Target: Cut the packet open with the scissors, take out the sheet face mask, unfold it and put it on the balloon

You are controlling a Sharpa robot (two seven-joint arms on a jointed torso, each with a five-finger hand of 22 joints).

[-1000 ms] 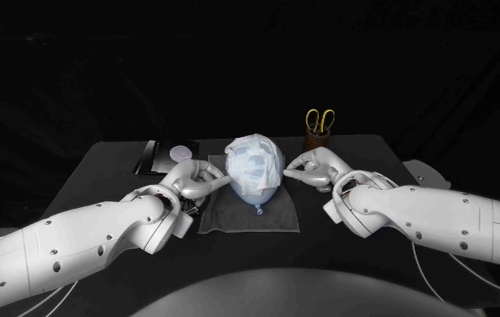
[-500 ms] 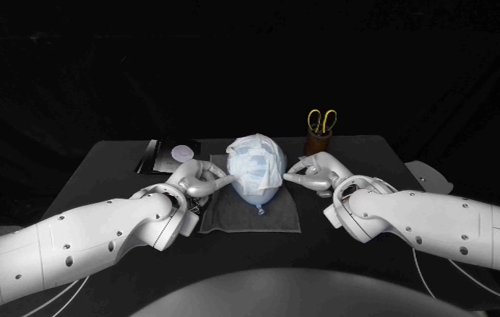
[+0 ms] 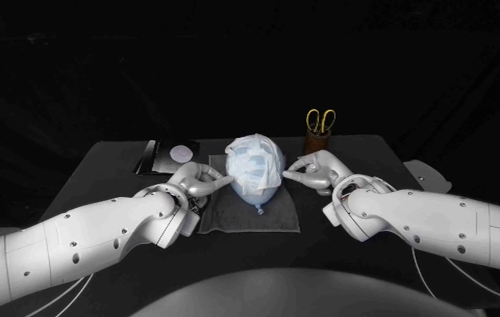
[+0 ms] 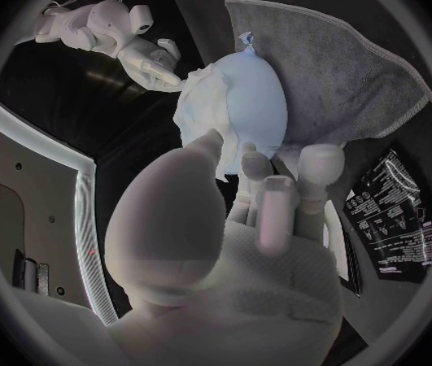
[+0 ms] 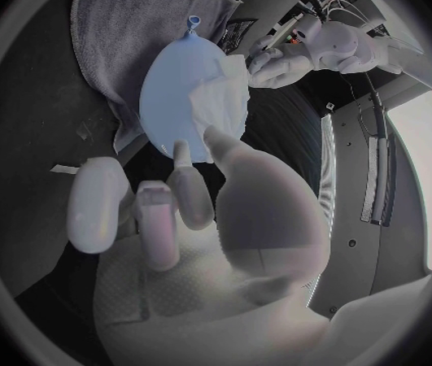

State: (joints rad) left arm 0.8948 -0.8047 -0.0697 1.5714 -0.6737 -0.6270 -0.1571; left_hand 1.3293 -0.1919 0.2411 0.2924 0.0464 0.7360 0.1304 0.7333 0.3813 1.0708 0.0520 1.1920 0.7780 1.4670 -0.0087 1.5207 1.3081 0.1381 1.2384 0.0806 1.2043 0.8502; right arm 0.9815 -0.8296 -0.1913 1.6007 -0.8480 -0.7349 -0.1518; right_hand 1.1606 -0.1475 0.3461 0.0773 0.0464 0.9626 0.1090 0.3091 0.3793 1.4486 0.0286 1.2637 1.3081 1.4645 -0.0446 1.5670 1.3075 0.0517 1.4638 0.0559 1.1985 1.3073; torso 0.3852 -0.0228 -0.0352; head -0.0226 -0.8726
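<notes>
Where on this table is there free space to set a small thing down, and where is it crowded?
Bare table lies between the scissors holder and the right edge, and left of the black packet. It is crowded around the balloon on the grey towel: the left robot hand and right robot hand flank it closely.

A: Entry one, furniture?
B: One table (image 3: 115,159), black, matte top, its far edge running straight across the head view.
A: Entry two, backing?
B: One backdrop (image 3: 250,42), black, with faint folds, standing behind the table and taking the whole upper half.
A: Entry three, light?
B: Dim, strongest on the table's middle, fading toward its side edges and into the backdrop
</notes>
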